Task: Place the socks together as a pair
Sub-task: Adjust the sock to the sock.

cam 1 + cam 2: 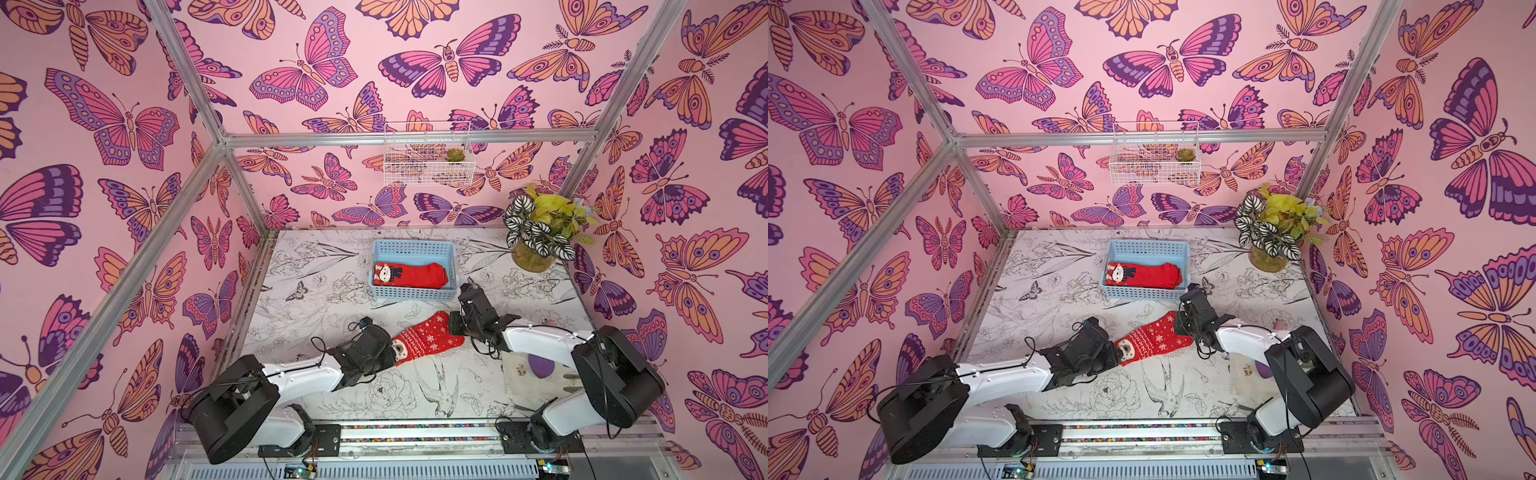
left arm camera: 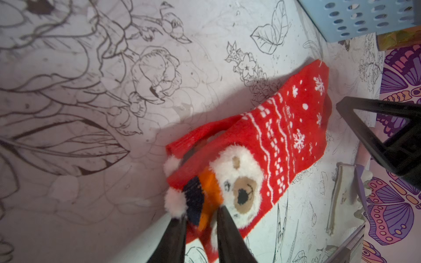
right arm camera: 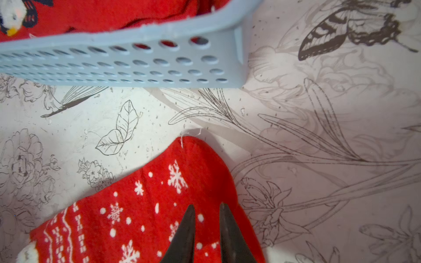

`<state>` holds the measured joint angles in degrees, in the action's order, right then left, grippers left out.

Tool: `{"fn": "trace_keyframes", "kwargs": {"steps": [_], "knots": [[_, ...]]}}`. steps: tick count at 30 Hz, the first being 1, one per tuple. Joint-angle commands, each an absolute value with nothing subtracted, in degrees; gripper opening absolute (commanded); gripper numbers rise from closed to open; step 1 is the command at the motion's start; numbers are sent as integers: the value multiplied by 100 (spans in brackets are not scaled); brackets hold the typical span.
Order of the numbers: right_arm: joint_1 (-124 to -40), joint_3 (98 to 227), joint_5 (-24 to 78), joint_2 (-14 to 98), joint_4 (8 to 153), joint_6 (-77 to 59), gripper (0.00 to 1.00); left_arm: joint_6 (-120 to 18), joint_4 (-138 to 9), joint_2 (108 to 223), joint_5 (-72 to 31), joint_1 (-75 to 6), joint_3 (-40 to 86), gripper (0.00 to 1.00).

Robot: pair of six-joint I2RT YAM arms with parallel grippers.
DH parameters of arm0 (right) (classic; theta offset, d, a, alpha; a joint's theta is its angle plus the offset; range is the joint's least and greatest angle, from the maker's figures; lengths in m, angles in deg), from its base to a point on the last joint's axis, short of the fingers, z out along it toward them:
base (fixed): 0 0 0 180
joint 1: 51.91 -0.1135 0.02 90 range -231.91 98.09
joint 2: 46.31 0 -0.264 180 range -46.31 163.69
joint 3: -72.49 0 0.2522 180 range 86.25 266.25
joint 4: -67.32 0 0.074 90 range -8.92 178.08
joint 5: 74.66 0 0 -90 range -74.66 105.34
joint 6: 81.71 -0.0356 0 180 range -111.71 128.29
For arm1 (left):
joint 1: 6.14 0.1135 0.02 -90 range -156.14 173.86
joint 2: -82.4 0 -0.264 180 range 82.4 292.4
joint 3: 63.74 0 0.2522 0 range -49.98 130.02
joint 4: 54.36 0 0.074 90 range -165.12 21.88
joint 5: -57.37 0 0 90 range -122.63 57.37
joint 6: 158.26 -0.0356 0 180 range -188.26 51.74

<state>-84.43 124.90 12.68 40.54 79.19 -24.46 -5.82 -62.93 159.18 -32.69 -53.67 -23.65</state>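
A red snowflake-patterned sock (image 1: 432, 338) with a bear-face cuff lies flat in the middle of the table, also in the other top view (image 1: 1158, 338). In the left wrist view a second red layer shows under its cuff. My left gripper (image 2: 200, 214) is slightly open at that cuff (image 2: 241, 189). My right gripper (image 3: 207, 206) stands slightly open over the toe end (image 3: 182, 173), the fabric lying flat between its fingertips. A plain red sock (image 1: 415, 276) with a doll-face cuff lies in the blue basket (image 1: 415, 249).
The blue basket (image 3: 136, 66) stands just beyond the sock's toe, close to my right gripper. A potted plant (image 1: 536, 232) is at the back right corner. A cloth with a purple object (image 1: 536, 370) lies under my right arm. A white wire basket (image 1: 428, 153) hangs on the back wall.
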Motion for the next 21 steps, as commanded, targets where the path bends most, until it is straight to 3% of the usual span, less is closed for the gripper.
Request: {"fn": "trace_keyframes", "kwargs": {"steps": [1, 21], "knots": [[-8469, 12658, 1113, 4213, 8164, -2428, 23, -591, -6242, 15965, -3325, -5316, -2436, 26], [-8470, 12800, 1054, 4336, 8326, -2485, 24, -620, -6232, 16006, -3285, -5298, -2399, 26]]}}
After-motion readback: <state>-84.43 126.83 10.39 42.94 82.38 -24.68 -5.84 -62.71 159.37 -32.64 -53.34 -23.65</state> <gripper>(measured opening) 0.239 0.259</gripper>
